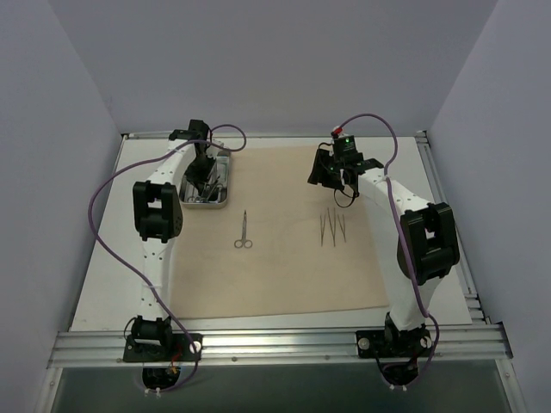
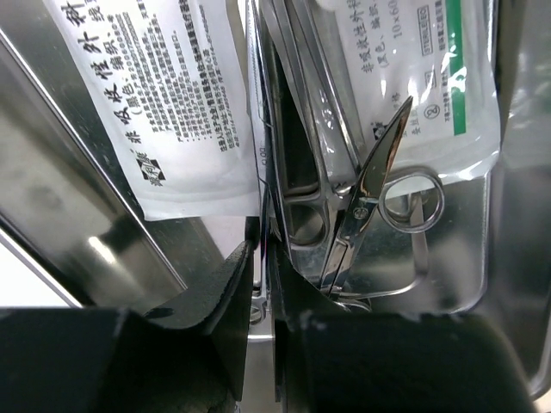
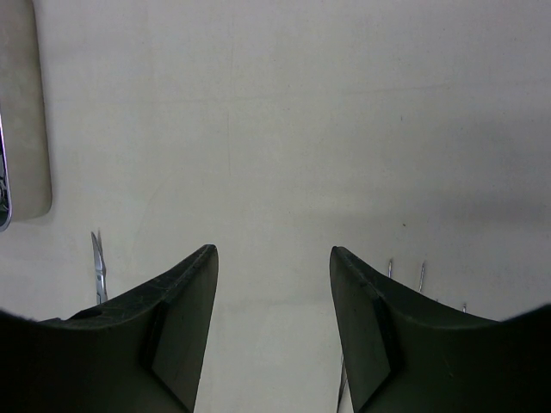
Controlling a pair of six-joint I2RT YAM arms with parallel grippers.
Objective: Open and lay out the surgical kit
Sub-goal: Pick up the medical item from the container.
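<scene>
Lifting the next instrument clear of the tray

Your left gripper [image 2: 263,258] is down inside the steel tray [image 1: 226,179], which sits at the far left corner of the beige cloth [image 1: 284,275]. Its fingers are drawn nearly together on the thin edge of a scissor-handled instrument [image 2: 301,200], and the hold looks real but slim. Raise it straight up and gently: the small scissors [image 2: 372,185] lie crossed just beside it, and the two clear packets [image 2: 172,103] share the tray and could drag along. Your right gripper [image 3: 271,254] hangs over bare cloth with its jaws apart, holding nothing. The wrap lies spread flat, with the laid-out scissors [image 1: 244,234] and the thin tweezers [image 1: 331,228] set side by side on it, well apart from each other.
</scene>
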